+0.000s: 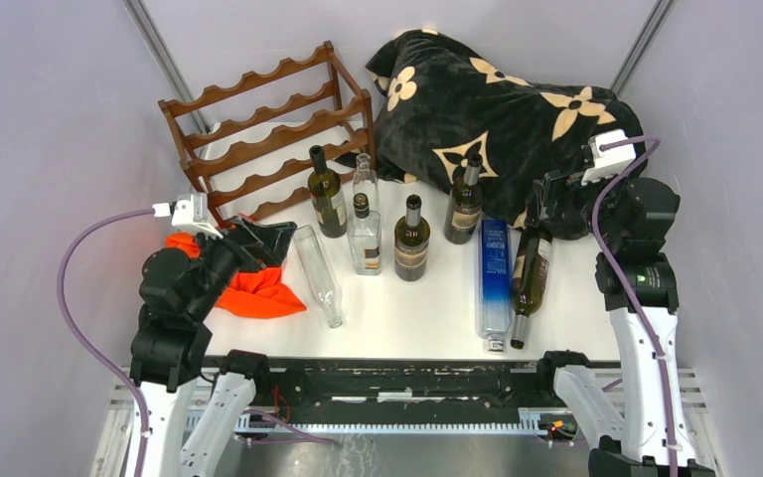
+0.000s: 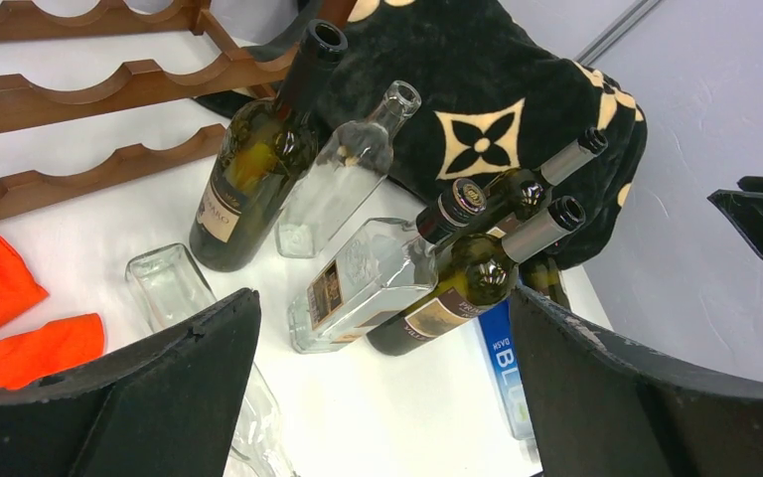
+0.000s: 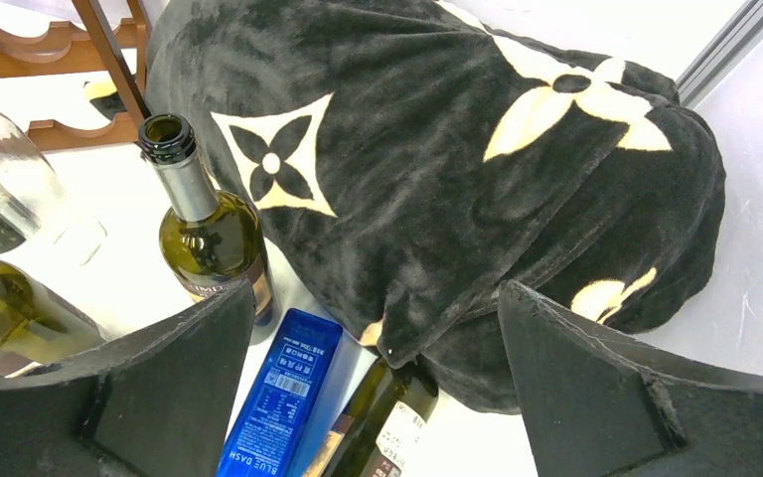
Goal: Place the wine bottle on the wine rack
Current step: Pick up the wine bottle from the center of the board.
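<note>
The wine rack [image 1: 258, 129] [image 2: 109, 84] is dark reddish-brown wood with wavy rails and stands at the back left, holding nothing. Three dark wine bottles [image 1: 326, 194] [image 1: 411, 240] [image 1: 465, 202] stand mid-table. Another green wine bottle [image 1: 530, 278] [image 3: 387, 427] lies on its side at the right, its base under the blanket's edge. My right gripper [image 1: 546, 204] [image 3: 378, 288] hangs open above that lying bottle's base, touching nothing. My left gripper [image 1: 258, 240] [image 2: 385, 298] is open and holds nothing, high over the table left of the bottles.
A black blanket with cream flowers [image 1: 497, 99] is heaped at the back right. Two clear bottles [image 1: 365, 179] [image 1: 365, 238] stand among the wine bottles; another clear one [image 1: 318, 273] and a blue bottle [image 1: 494, 278] lie flat. An orange cloth [image 1: 248, 288] lies under the left arm.
</note>
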Controlling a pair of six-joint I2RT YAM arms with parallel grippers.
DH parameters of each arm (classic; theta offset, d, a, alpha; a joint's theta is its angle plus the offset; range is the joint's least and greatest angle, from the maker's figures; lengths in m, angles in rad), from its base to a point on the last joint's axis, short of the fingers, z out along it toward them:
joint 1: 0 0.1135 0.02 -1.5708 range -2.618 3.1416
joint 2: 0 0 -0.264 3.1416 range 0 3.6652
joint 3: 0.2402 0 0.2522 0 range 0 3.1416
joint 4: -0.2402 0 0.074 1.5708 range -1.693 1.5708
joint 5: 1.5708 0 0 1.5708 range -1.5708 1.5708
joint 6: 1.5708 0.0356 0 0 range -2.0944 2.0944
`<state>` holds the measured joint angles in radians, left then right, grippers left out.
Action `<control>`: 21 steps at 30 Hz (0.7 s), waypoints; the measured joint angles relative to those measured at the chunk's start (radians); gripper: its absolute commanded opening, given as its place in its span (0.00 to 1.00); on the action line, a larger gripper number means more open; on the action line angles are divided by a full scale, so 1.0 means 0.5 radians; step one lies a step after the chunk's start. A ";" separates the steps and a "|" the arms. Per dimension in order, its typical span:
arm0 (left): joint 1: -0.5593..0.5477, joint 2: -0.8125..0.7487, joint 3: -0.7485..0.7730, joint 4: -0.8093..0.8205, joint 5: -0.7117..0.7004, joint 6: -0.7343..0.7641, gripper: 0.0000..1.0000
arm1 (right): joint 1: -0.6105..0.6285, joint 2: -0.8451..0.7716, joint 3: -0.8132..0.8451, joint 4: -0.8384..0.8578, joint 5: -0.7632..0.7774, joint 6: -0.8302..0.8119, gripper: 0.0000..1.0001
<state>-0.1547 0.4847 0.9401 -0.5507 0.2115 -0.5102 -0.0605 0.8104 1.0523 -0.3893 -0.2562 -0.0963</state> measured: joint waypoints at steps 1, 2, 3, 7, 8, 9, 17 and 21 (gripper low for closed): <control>0.000 -0.007 -0.002 -0.002 0.000 -0.002 1.00 | 0.000 -0.001 -0.001 0.002 0.000 0.000 0.98; 0.000 -0.013 -0.006 -0.002 0.001 -0.005 1.00 | 0.000 -0.003 -0.005 0.006 0.000 0.001 0.98; 0.000 -0.017 -0.011 -0.002 0.001 -0.007 1.00 | 0.000 -0.005 -0.008 0.012 -0.002 0.000 0.98; 0.000 -0.024 -0.063 -0.008 -0.002 -0.076 1.00 | 0.000 -0.039 -0.074 0.055 -0.050 -0.045 0.98; 0.000 -0.025 -0.080 -0.011 -0.002 -0.098 1.00 | 0.000 -0.053 -0.107 0.063 -0.086 -0.073 0.98; 0.000 -0.025 -0.099 -0.014 -0.001 -0.115 1.00 | -0.001 -0.069 -0.148 0.067 -0.150 -0.123 0.98; 0.000 -0.019 -0.366 -0.039 0.002 -0.294 1.00 | 0.008 -0.103 -0.379 -0.184 -0.834 -0.840 0.98; -0.056 0.108 -0.490 -0.079 -0.079 -0.330 1.00 | 0.009 -0.089 -0.500 -0.241 -0.938 -1.009 0.98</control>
<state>-0.1829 0.5388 0.6952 -0.5900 0.1719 -0.6754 -0.0559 0.7662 0.8021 -0.5098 -0.7254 -0.6010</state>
